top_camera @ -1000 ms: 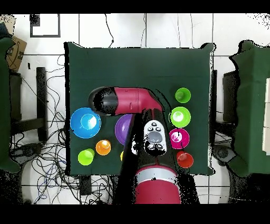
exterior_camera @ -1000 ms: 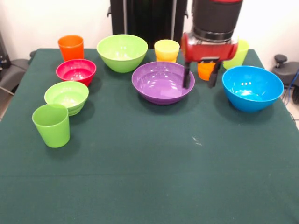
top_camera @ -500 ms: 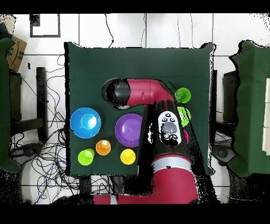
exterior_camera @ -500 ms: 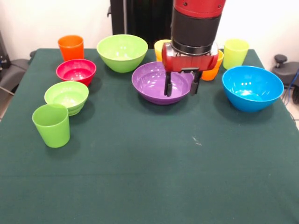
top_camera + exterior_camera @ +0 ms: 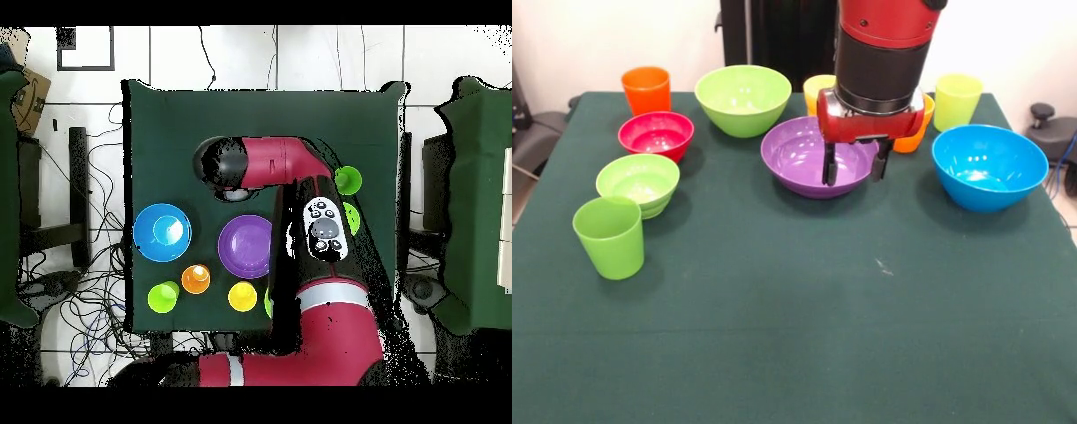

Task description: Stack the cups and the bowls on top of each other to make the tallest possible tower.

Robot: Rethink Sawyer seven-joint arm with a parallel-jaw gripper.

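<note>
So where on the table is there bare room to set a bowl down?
The cloth in front of the purple bowl, between the green cup and blue bowl, is bare. The back rows are crowded, with the gripper in the air in front of the purple bowl.

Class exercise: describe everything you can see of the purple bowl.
The purple bowl is wide, shallow, round, and looks like glossy plastic, with light glinting inside. It stands upright and empty on the green tablecloth, mid-table, unstacked, between the large lime bowl and the blue bowl. The gripper hangs open before its right part, hiding that rim; contact cannot be judged.
</note>
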